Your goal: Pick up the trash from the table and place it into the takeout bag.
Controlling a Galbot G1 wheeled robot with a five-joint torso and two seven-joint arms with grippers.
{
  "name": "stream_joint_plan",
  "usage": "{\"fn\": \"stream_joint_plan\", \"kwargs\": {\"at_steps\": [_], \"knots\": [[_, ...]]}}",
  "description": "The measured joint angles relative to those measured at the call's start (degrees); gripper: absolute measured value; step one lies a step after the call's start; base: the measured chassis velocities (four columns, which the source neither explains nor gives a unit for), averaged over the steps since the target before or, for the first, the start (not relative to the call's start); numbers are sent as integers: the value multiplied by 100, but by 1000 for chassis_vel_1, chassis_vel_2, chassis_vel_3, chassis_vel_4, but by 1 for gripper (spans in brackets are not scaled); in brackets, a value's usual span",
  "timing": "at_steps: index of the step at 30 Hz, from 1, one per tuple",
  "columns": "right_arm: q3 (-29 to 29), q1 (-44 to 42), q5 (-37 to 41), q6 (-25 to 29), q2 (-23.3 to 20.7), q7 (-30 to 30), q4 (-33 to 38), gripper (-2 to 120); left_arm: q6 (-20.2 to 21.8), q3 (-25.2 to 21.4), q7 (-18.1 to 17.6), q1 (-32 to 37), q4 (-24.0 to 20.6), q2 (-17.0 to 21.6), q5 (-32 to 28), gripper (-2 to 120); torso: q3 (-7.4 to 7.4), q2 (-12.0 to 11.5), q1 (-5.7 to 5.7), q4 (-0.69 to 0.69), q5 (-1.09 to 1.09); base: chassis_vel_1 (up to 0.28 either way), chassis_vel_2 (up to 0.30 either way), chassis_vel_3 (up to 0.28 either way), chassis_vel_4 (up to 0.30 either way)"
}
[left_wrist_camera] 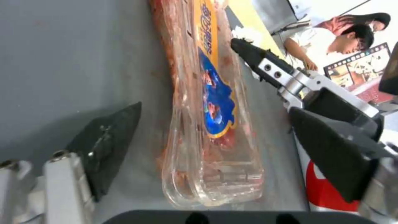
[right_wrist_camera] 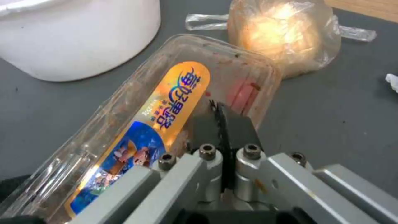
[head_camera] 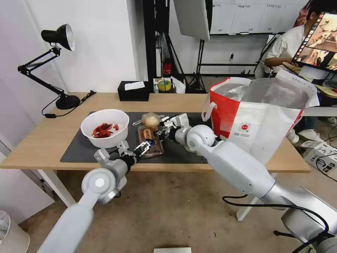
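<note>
The tray lies flat on the dark mat in the middle of the table, and you can see its orange and blue label on top. Your left gripper sits low at the near end of the tray, with its jaws wide apart and the tray end between them, not pinched. Your right gripper is at the tray's right side, and its jaws are pressed together with nothing between them. The bowl with red shells stands just left of the tray. The clear bag with a yellow lump lies just behind the tray. The takeout bag stands open on the right side of the table.
</note>
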Motion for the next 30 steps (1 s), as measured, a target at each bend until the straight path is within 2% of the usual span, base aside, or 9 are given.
{"fn": "stream_joint_plan", "kwargs": {"at_steps": [7, 8, 11, 12, 14, 18, 22, 25, 30], "knots": [[-10, -2, -1, 0, 2, 2, 3, 0, -83, -1, 2, 34, -1, -11, 26, 66, 0, 0, 0, 0, 0, 0, 0, 0, 0], [-10, -2, -1, 0, 2, 2, 3, 0, -83, -1, 2, 34, -1, -11, 26, 66, 0, 0, 0, 0, 0, 0, 0, 0, 0], [-11, -12, -2, 0, 2, 3, 8, 0, -95, -1, 2, 47, -1, -12, 36, 51, 0, 0, 0, 0, 0, 0, 0, 0, 0], [-11, -12, -2, 0, 2, 3, 8, 0, -95, -1, 2, 47, -1, -12, 36, 51, 0, 0, 0, 0, 0, 0, 0, 0, 0], [-8, -43, -4, 0, 2, 6, 13, 0, -98, -1, 3, 58, -1, -16, 49, 39, 0, 0, 0, 0, 0, 0, 0, 0, 0], [17, -77, -4, 1, -10, 9, 23, 0, -99, -1, 4, 73, -3, -20, 63, 25, 0, 0, 0, 0, 0, 0, 0, 0, 0], [30, -85, -4, 0, -13, 10, 23, 0, -101, -1, 5, 75, -8, -20, 69, 17, 0, 0, 0, 0, 0, 0, 0, 0, 0], [40, -93, 1, -3, -14, 9, 27, 0, -102, -3, 6, 79, -31, -14, 73, 0, 0, 0, 0, 0, 0, 0, 0, 0, 0], [51, -94, 9, -5, -12, 8, 38, 0, -104, -11, 9, 92, -54, -5, 76, 0, 0, 0, 0, 0, 0, 0, 0, 0, 0]]}}
